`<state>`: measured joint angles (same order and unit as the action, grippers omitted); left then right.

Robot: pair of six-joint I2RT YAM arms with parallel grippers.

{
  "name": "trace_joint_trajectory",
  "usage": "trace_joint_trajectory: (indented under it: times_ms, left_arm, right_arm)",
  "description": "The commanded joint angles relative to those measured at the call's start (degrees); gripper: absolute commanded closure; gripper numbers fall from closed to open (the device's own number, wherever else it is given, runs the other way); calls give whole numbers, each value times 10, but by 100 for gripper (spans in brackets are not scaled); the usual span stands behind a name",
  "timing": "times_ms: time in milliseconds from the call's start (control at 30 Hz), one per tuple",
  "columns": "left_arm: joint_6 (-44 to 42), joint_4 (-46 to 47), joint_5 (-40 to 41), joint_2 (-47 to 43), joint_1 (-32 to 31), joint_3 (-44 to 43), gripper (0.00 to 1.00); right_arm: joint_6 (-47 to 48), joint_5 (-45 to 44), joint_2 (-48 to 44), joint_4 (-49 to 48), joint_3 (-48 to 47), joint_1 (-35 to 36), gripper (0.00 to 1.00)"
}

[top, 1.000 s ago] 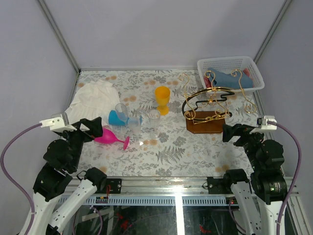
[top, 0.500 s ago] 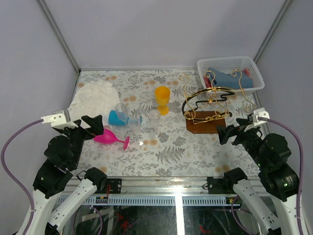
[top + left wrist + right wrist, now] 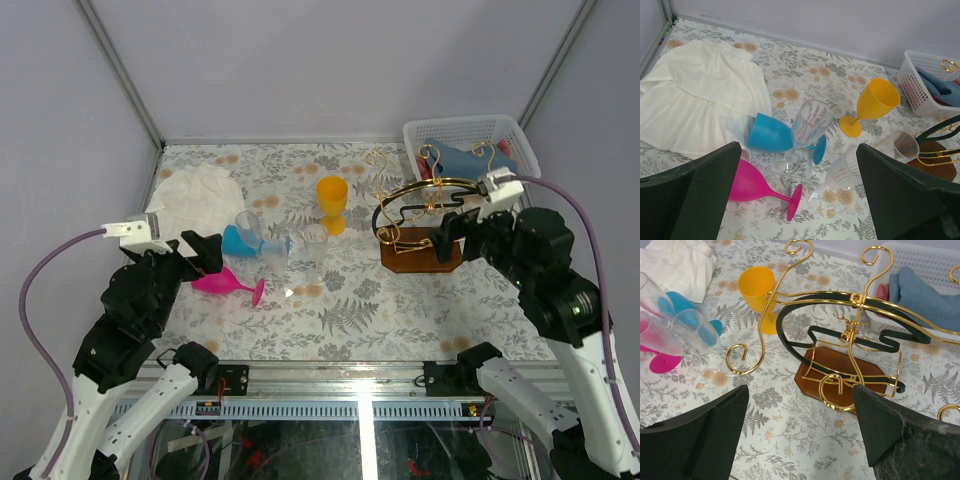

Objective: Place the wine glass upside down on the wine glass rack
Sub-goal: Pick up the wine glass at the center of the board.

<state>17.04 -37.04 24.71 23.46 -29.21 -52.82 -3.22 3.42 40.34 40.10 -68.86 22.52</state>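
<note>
Top external view alone: whole wine glass rack [image 3: 410, 256]; left end effector [image 3: 203, 255], right end effector [image 3: 445, 238] agape.

Floral table [image 3: 350, 310]: cloth [image 3: 195, 195], pink glass [image 3: 215, 278], blue glass [image 3: 240, 241], yellow glass [image 3: 332, 200], clear glasses [image 3: 273, 255], wine glass rack [image 3: 420, 252], basket [image 3: 470, 126].

White cloth [image 3: 195, 195], white basket [image 3: 460, 127] holding blue cloth [image 3: 470, 162]

Robot test cell, lab setting. Evidence: plain grey enclosure walls [image 3: 330, 70]; aluminium frame strut [image 3: 120, 72]; left arm [image 3: 130, 320] and right arm [image 3: 550, 285] bolted at slotted rail [image 3: 300, 408]; purple cable [image 3: 27, 300]; floral-print tabletop [image 3: 380, 300] carrying assorted household props.
</note>
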Motion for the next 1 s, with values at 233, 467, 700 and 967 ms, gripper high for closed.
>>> trace_joint_trajectory:
  times_ms: [233,467,700,967]
  left_arm:
    - [-14,0,-58,40,-2,-18,0]
    - [-6,6,-81,51,-2,-4,0]
    - [2,8,-81,55,-2,2,0]
    - [16,4,-70,41,-2,15,0]
  right_arm:
    - [-35,-13,158,52,-127,5,15]
    - [-57,-4,219,62,-172,60,18]
    - [-84,-146,274,48,-212,245,15]
    - [-142,-212,326,-76,-144,368,0]
